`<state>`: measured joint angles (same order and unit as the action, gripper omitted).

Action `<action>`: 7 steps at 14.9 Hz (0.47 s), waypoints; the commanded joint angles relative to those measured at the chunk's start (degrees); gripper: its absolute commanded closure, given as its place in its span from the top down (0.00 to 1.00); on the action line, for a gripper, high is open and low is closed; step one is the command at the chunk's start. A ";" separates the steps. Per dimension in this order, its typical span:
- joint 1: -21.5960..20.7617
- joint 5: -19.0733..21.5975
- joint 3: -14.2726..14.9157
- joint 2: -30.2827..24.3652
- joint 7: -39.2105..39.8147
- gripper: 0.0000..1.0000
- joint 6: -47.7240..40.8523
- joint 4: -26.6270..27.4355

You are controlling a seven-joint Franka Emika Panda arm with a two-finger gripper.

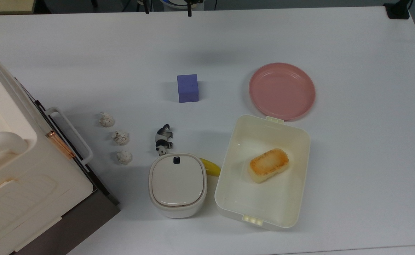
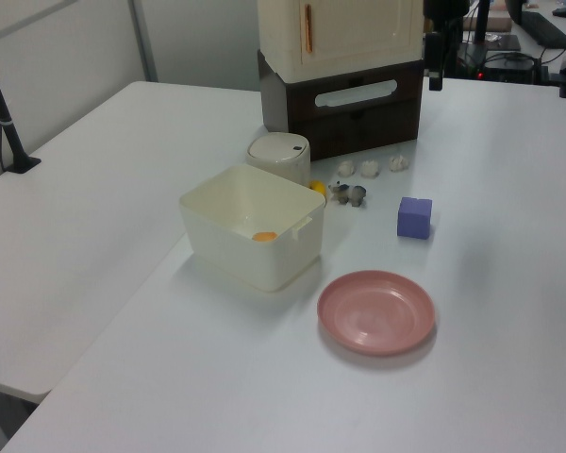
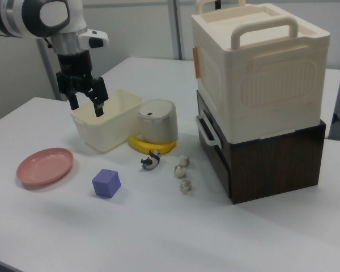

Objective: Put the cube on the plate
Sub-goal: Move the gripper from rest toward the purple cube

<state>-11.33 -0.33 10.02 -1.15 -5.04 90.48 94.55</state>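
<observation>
The cube (image 1: 188, 88), apart from the plate (image 1: 282, 91), looks light, stiff and matte; grasp its flat opposite sides. The gripper (image 3: 85, 102) hangs open, empty.

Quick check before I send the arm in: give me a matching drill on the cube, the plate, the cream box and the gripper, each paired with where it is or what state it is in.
Things:
1. cube
2. plate
3. cream box
4. gripper

States:
A. open, raised above the table
B. empty, pink, on the table at the box's far end in the top view
C. holds a toasted bread-like piece
D. alone on the table, to the top view's left of the plate

Pairs: 1-D, 2-B, 3-C, 4-A
</observation>
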 commanded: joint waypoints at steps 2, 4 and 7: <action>2.63 -0.28 0.00 -1.23 1.43 1.00 1.37 0.54; 2.63 -0.37 -0.08 -1.23 1.43 1.00 1.45 0.54; 2.37 -0.28 -0.08 -0.97 2.13 1.00 1.54 0.72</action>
<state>-8.46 -0.34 10.03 -1.22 -4.41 90.64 94.24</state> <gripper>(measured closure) 0.000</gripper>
